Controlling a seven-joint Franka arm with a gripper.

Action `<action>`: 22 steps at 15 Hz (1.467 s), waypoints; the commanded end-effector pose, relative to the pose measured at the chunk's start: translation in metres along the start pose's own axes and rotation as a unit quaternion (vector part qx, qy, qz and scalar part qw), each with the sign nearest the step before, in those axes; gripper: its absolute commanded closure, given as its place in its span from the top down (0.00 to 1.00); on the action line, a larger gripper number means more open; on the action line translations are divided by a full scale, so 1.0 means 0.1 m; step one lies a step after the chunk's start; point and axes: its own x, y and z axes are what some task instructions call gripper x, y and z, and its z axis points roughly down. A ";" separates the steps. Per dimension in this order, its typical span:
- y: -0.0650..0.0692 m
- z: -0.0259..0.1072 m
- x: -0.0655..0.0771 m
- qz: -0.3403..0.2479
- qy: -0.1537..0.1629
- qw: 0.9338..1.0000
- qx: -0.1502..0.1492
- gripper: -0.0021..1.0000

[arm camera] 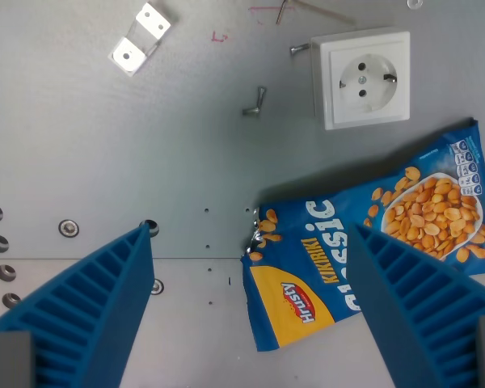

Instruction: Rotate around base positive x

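My gripper (255,238) is open, its two blue ribbed fingers (89,311) coming up from the bottom corners of the wrist view. Nothing is held between them. A blue peanut bag (364,238) with a yellow "Hrusty" label lies flat on the grey metal table (105,153). The bag's left end lies in the gap between the fingers, and the right finger (420,311) covers part of it. The left finger stands apart from the bag.
A white wall socket (361,78) sits at the top right of the view. A small metal bracket (140,39) lies at the top left. A loose screw (256,101) lies left of the socket. Several bolt heads (69,228) sit in the table at the left.
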 end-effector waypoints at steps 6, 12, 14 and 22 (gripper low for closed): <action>0.00 -0.02 0.00 0.000 0.004 0.999 0.040 1.00; 0.00 -0.02 0.00 -0.001 0.006 0.997 0.080 1.00; 0.00 -0.02 0.00 -0.001 0.006 0.996 0.093 1.00; 0.00 -0.02 0.00 -0.001 0.007 0.989 0.146 1.00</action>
